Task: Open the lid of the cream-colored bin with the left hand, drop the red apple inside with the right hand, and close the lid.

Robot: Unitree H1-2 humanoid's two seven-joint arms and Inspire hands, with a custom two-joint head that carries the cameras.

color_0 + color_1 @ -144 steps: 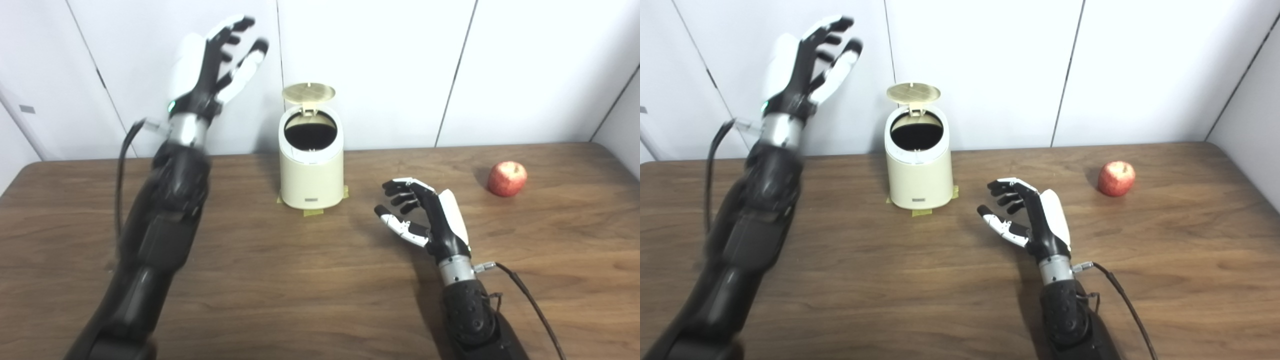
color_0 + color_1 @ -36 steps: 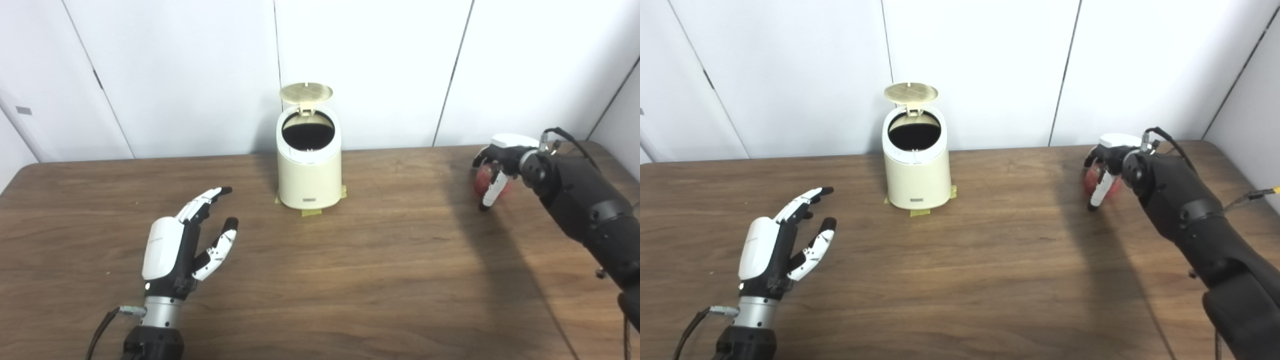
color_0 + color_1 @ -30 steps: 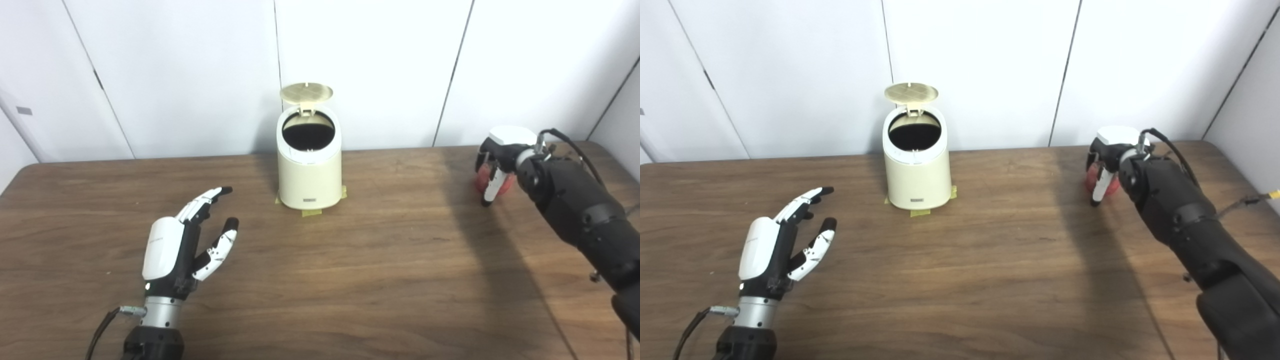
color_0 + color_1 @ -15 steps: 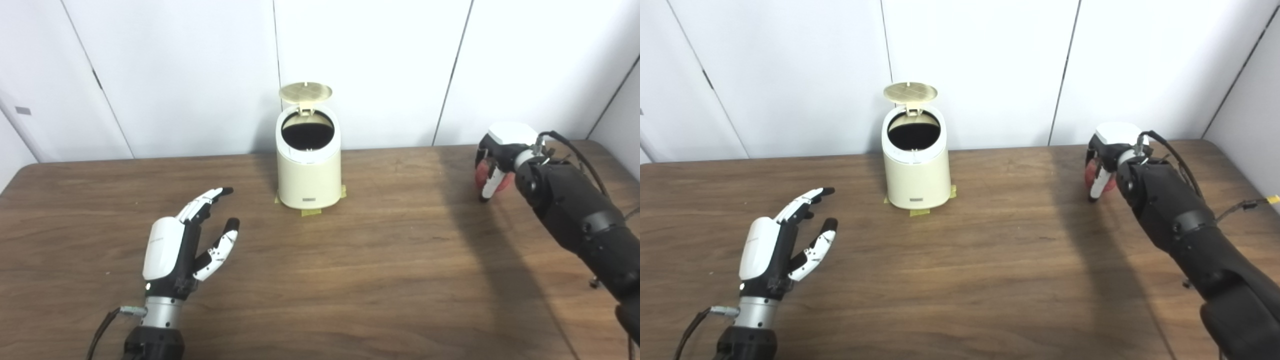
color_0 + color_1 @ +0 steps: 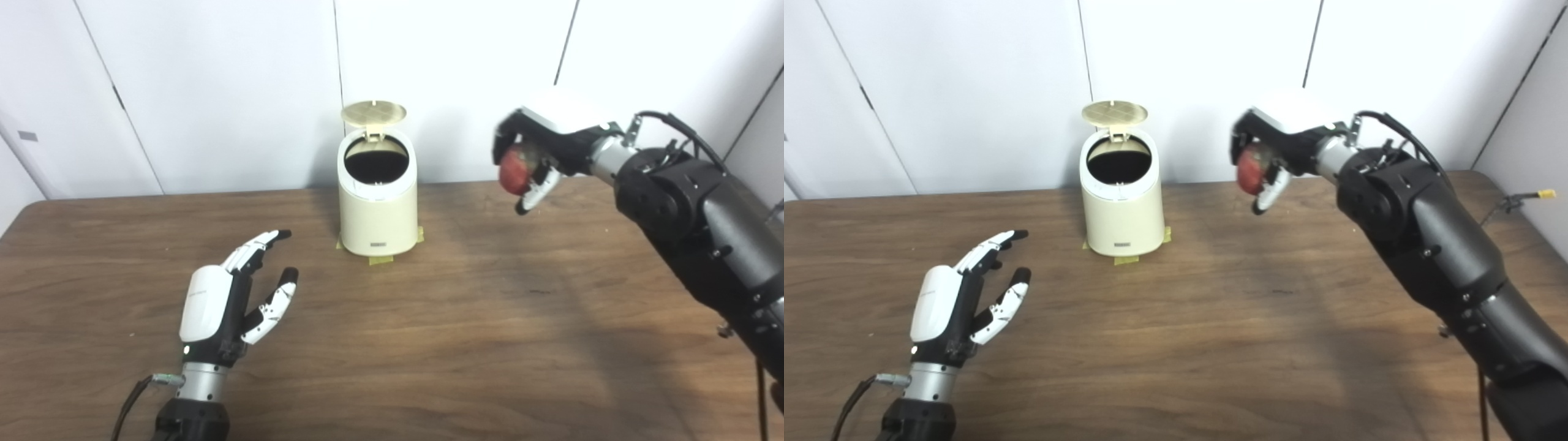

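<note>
Smooth cream-colored cylindrical plastic bin (image 5: 378, 208) at 12 o'clock on the wood-grain table (image 5: 429, 343), round lid (image 5: 373, 112) upright, mouth clear; right hand (image 5: 539, 153) curled around the round red apple (image 5: 514, 171), airborne at 2 o'clock; left hand (image 5: 229, 303) spread, empty, 8 o'clock

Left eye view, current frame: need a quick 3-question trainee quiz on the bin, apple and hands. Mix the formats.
1. True or false: the lid of the cream bin stands open.
2. The red apple is: A) on the table, B) inside the bin, C) held in the air by the right hand.
3. Fill in: the left hand holds ____.

Key: 1 true. 2 C, to the right of the bin's mouth, not yet above it. 3 nothing; its fingers are spread, low over the table.
</note>
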